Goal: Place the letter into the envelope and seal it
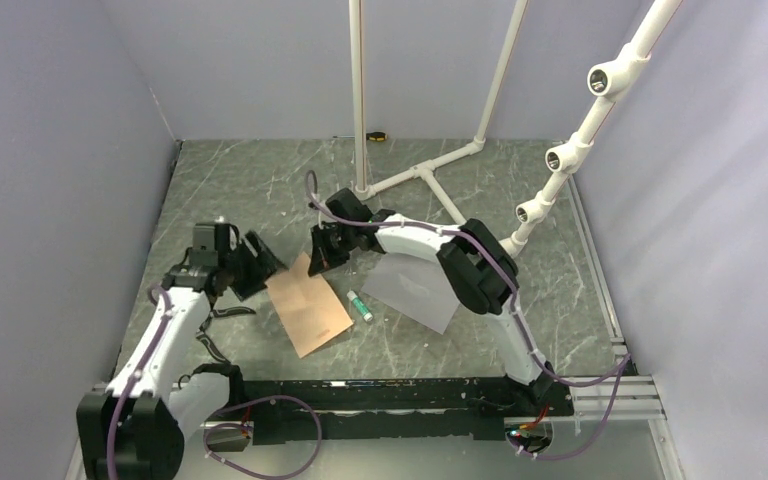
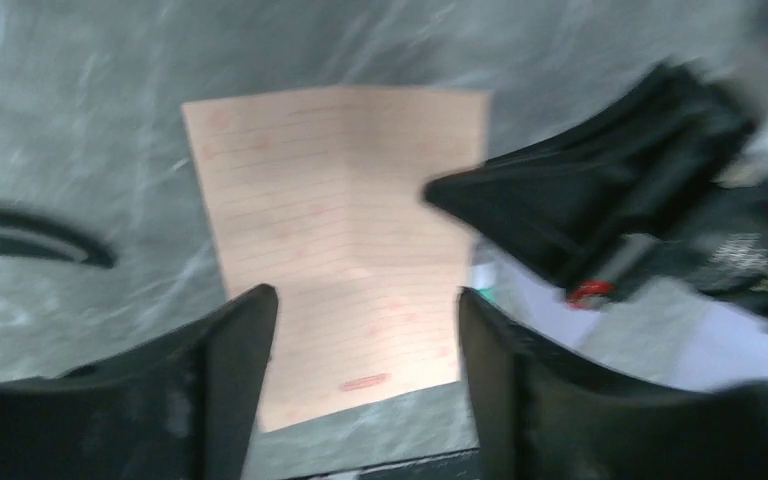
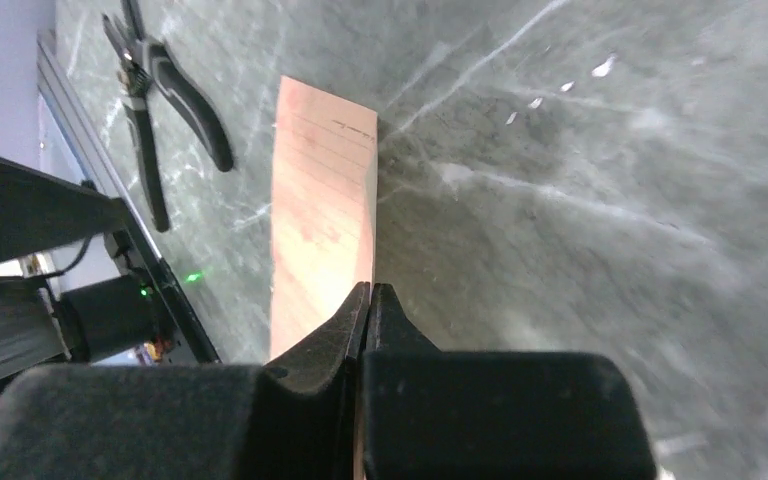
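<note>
The tan letter (image 1: 308, 305) lies near the middle of the table, its far corner lifted. My right gripper (image 1: 317, 262) is shut on that far edge of the letter (image 3: 322, 200), the sheet pinched between the closed jaws. My left gripper (image 1: 258, 262) is open and empty, hovering at the letter's left edge; the letter (image 2: 345, 240) shows between its fingers. The grey envelope (image 1: 412, 290) lies flat to the right of the letter, partly under the right arm; a corner of it shows in the left wrist view (image 2: 560, 325).
A small white and green tube (image 1: 360, 305) lies between letter and envelope. Black pliers (image 1: 222, 312) lie left of the letter, by the left arm. A white pipe frame (image 1: 420, 175) stands at the back. A yellow-black tool (image 1: 375, 135) lies at the far wall.
</note>
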Action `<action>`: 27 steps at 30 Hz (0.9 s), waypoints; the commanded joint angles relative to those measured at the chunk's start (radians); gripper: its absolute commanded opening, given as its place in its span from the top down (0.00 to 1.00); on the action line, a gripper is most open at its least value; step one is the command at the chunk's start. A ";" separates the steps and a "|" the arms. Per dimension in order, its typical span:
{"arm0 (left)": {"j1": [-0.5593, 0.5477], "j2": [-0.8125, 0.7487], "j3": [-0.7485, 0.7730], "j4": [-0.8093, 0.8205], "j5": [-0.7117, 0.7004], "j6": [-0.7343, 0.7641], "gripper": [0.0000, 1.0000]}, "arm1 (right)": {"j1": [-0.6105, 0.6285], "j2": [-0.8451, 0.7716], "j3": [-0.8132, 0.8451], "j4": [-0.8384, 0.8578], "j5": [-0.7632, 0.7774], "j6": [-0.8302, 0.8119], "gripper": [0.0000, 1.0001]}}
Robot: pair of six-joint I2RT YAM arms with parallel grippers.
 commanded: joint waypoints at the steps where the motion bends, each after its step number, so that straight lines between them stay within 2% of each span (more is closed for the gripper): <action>1: 0.002 -0.103 0.180 0.010 0.102 0.107 0.18 | -0.039 -0.241 0.007 0.064 0.168 -0.029 1.00; 3: 0.003 -0.100 0.259 -0.028 0.140 0.139 0.09 | -0.068 -0.318 0.016 0.077 0.205 -0.016 1.00; 10: 0.003 -0.065 0.480 -0.024 0.246 0.201 0.07 | -0.186 -0.595 -0.017 0.184 0.243 0.076 1.00; 19: 0.003 0.009 0.587 0.282 0.558 0.055 0.07 | -0.229 -0.772 0.003 0.348 0.120 0.180 1.00; 24: 0.003 0.016 0.618 0.420 0.644 -0.033 0.07 | -0.240 -0.788 0.035 0.371 0.089 0.246 1.00; 27: 0.004 0.014 0.599 0.557 0.715 -0.127 0.12 | -0.243 -0.797 0.030 0.399 0.078 0.267 1.00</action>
